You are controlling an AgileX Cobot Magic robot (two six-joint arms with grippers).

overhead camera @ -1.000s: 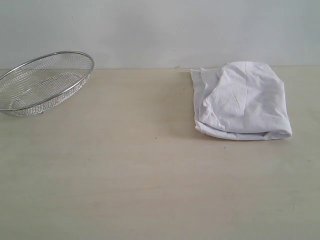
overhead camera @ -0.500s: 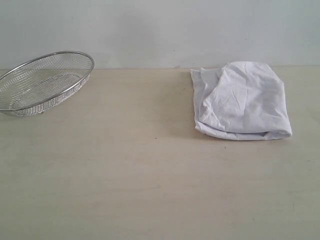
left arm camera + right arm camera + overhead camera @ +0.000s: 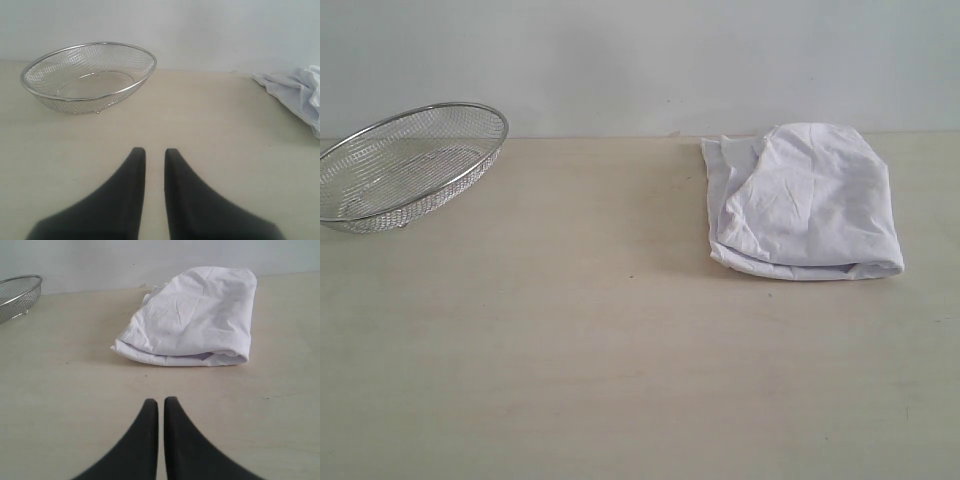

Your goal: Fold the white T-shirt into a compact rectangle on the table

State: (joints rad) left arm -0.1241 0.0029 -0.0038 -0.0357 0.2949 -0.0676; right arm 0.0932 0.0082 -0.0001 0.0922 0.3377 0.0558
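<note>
The right tool [image 3: 160, 401], pressed together and empty, hangs over the table [image 3: 570, 350] near the white T-shirt [image 3: 192, 320], which lies there folded in a rumpled bundle. The left tool [image 3: 155, 152], slightly parted and empty, faces a wire basket [image 3: 90, 75] standing well apart from the white T-shirt.

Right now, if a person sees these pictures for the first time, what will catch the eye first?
First comes the white cotton T-shirt, folded into a rumpled bundle at the far right of the pale beige flat table. Next comes the round silver wire-mesh basket, empty, at the far left. The black left end effector and right end effector hang over the table, holding nothing.
</note>
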